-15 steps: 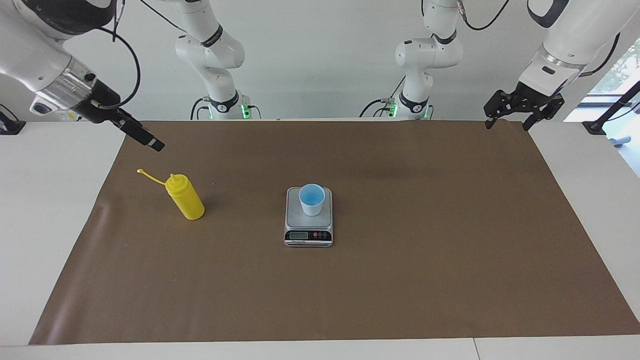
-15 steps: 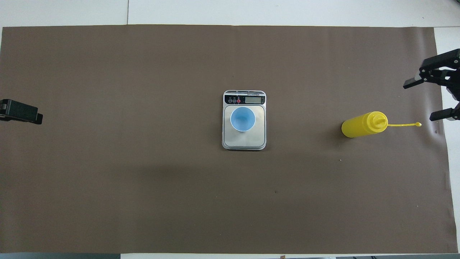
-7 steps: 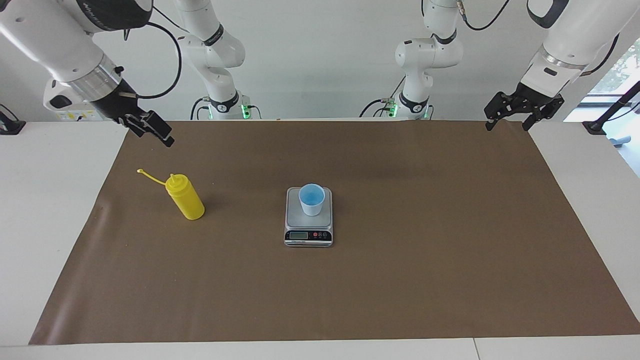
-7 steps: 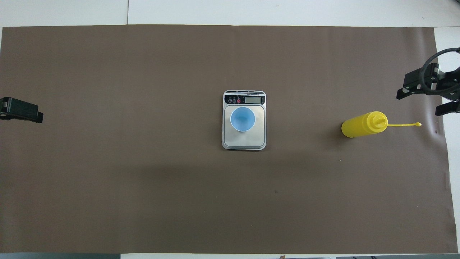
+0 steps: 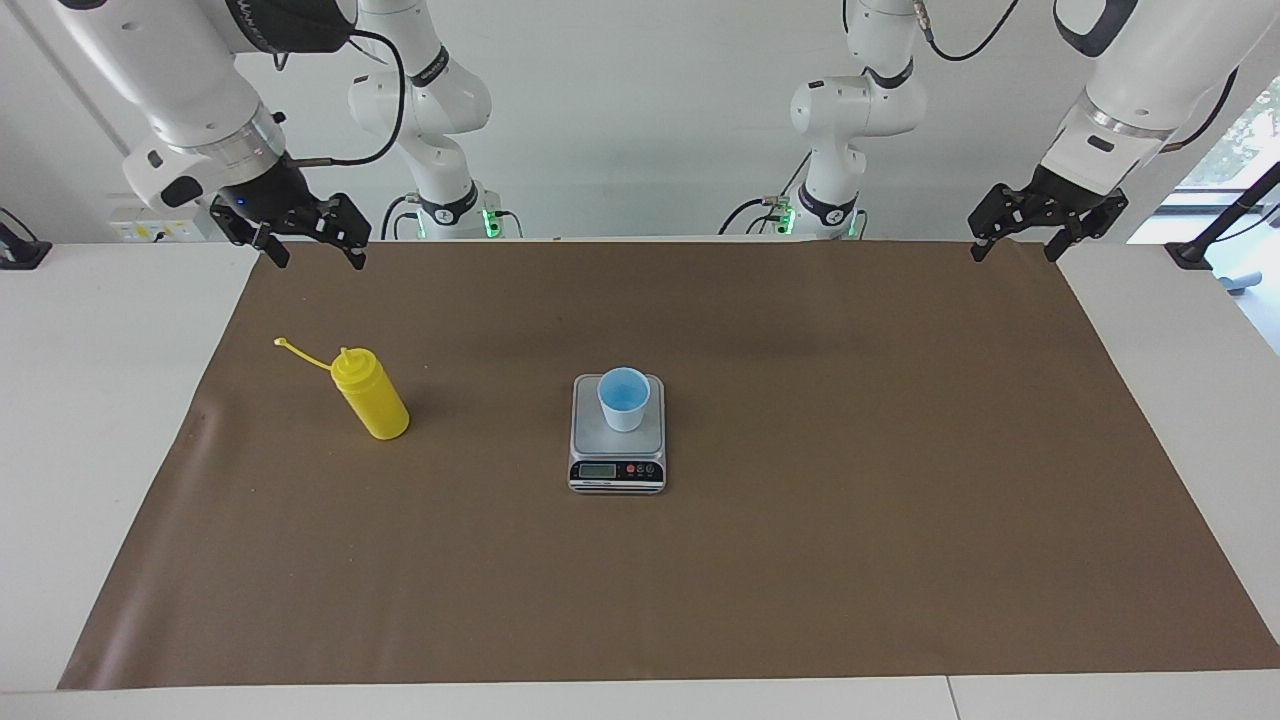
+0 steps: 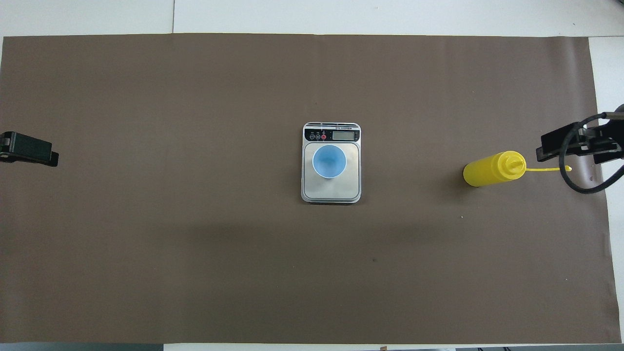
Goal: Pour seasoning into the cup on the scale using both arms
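The yellow seasoning bottle (image 5: 372, 398) stands upright on the brown mat toward the right arm's end, its cap strap (image 5: 300, 352) sticking out sideways; it also shows in the overhead view (image 6: 490, 170). The light blue cup (image 5: 623, 398) stands empty on the silver scale (image 5: 616, 472) at mid-table, and both show in the overhead view, cup (image 6: 329, 161) and scale (image 6: 331, 192). My right gripper (image 5: 318, 260) is open and empty, raised over the mat near the bottle's strap (image 6: 560, 146). My left gripper (image 5: 1012, 255) is open and empty, waiting over the middle of the mat's edge at its own end (image 6: 34, 152).
The brown mat (image 5: 800, 560) covers most of the white table (image 5: 90, 420). Two further white arm bases (image 5: 450, 205) (image 5: 825, 205) stand at the table's edge by the robots. Nothing else lies on the mat.
My right gripper has turned at the wrist so both open fingers face the camera, and it has shifted over the cap strap. Bottle, cup, scale and left arm have not moved.
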